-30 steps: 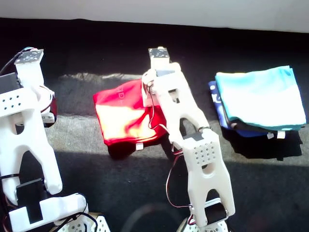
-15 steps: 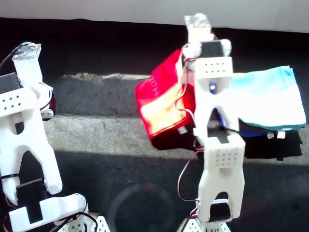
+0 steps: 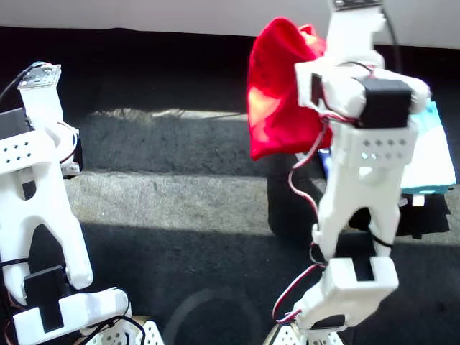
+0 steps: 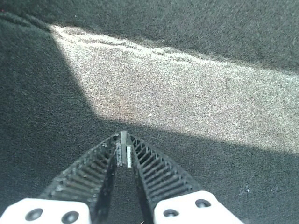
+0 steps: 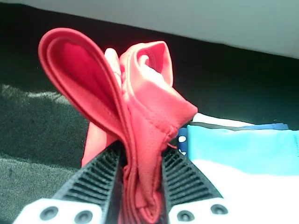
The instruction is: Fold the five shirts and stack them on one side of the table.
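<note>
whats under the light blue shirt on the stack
A dark blue shirt and a black shirt peek out beneath the light blue shirt; anything lower is covered.

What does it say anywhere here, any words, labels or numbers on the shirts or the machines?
Nothing here can be read.
red shirt, bunched in the right gripper: no print shows on its folds.
white tags at the edge of the shirt stack: too small to read.
The arms' white shells: no lettering shows.
</note>
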### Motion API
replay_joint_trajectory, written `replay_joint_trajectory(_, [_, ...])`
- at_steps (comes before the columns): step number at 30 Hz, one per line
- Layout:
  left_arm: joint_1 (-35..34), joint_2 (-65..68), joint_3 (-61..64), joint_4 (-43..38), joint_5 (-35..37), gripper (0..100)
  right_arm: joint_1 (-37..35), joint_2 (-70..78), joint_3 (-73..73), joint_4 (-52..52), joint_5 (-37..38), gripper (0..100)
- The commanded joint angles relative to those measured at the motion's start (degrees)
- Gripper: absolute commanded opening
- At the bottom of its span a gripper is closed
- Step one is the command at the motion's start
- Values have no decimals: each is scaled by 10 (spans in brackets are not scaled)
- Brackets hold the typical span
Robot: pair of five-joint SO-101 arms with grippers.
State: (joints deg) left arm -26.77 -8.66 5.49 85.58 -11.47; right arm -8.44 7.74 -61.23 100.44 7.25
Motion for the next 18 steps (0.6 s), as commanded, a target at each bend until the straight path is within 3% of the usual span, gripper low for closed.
replay_joint_trajectory(1, [-4,-18,-3,-6,-1,10,51,-53,-27,6,6,7])
replay_joint_trajectory(9, [-4,-18,-3,-6,-1,10,161,-56,53,5,89,7])
replay_joint_trajectory(18, [-4,-18,-2,-30,-1,10,204,-53,114,-14,155,7])
